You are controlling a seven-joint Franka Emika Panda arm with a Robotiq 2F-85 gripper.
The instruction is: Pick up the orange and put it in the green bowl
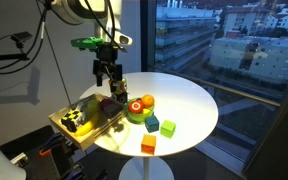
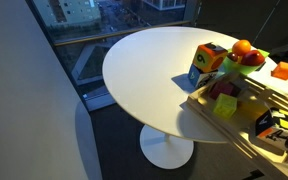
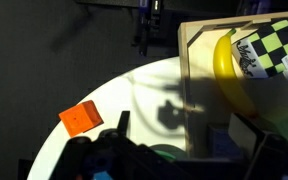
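The orange (image 1: pixel 148 101) lies in the lime-green bowl (image 1: pixel 140 117) next to a red round fruit (image 1: pixel 135 107), near the middle of the round white table. Both exterior views show this: the orange (image 2: pixel 243 47), the bowl (image 2: pixel 233 66). My gripper (image 1: pixel 107 74) hangs above the table, behind the bowl and over the wooden tray's edge. It is open and holds nothing. In the wrist view the dark fingers (image 3: pixel 187 135) frame a sliver of the green bowl (image 3: pixel 167 153); the orange is hidden there.
A wooden tray (image 1: pixel 87 124) holds purple blocks, a yellow piece (image 3: pixel 229 70) and a checkered object (image 2: pixel 281 128). A green cube, a blue cube, an orange cube (image 1: pixel 148 145) (image 3: pixel 81 119) and a multicoloured cube (image 2: pixel 206 62) stand around the bowl. A window lies beyond the table.
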